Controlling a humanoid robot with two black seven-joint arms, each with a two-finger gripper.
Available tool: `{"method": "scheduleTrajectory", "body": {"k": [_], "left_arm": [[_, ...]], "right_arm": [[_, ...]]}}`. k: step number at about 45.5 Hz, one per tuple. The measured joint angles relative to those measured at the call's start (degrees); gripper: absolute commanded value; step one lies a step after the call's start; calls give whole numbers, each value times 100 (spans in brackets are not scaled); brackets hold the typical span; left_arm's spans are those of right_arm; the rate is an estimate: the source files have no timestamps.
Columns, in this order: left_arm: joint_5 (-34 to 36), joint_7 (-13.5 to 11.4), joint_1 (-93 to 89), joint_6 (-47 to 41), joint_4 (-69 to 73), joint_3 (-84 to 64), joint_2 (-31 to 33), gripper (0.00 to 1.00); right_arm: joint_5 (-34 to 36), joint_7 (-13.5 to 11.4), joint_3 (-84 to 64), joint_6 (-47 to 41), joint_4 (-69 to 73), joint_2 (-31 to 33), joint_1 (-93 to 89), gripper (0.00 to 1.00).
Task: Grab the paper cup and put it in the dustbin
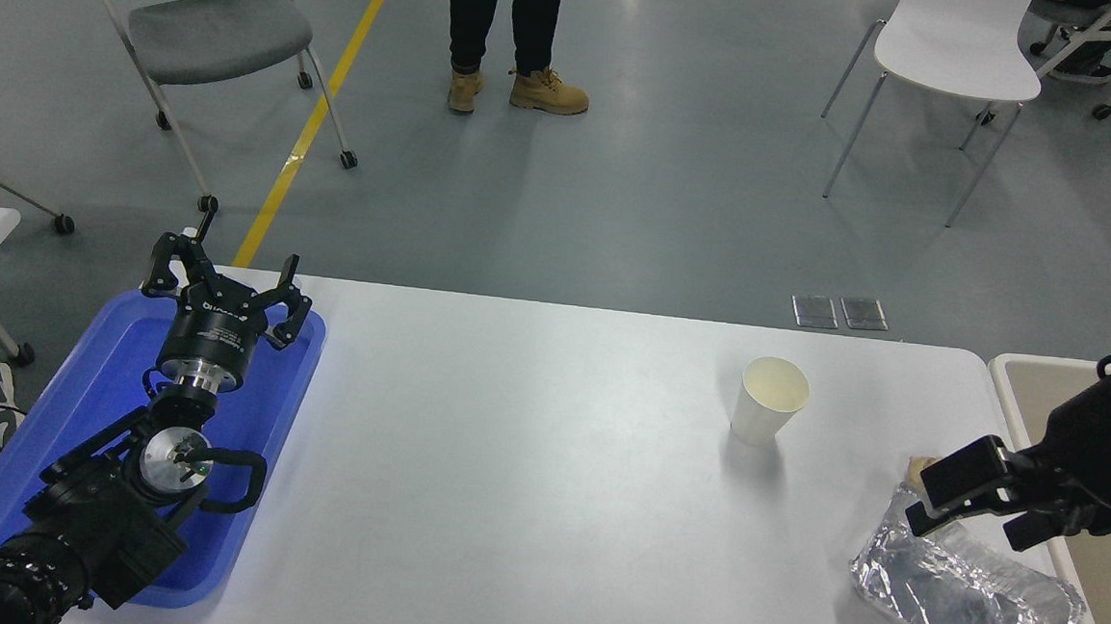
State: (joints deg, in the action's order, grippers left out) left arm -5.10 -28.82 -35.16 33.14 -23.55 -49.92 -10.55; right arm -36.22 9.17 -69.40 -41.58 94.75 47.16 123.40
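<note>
The small tapered paper cup (767,414) is plain white outside with a cream inside. The broad flat bench (526,484) is white and unpatterned. The shallow plastic tray (265,410) at the left is bright blue. The crinkled foil bag (962,597) is shiny silver with grey creases. The large rectangular dustbin (1010,378) has an off-white rim and a beige inside. The left tool (226,292) is black with a silver metal ring behind it; the right tool (965,482) is black too. The floor (680,165) is grey-green with a yellow stripe (317,114). A person's boots (550,92) are tan under black trousers.
</note>
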Motion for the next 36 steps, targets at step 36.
{"method": "scheduleTrajectory", "body": {"k": [36], "left_arm": [[0, 0, 0, 0, 3, 0, 0, 100]], "right_arm": [[-82, -58, 111, 452, -574, -27, -477, 100]]}}
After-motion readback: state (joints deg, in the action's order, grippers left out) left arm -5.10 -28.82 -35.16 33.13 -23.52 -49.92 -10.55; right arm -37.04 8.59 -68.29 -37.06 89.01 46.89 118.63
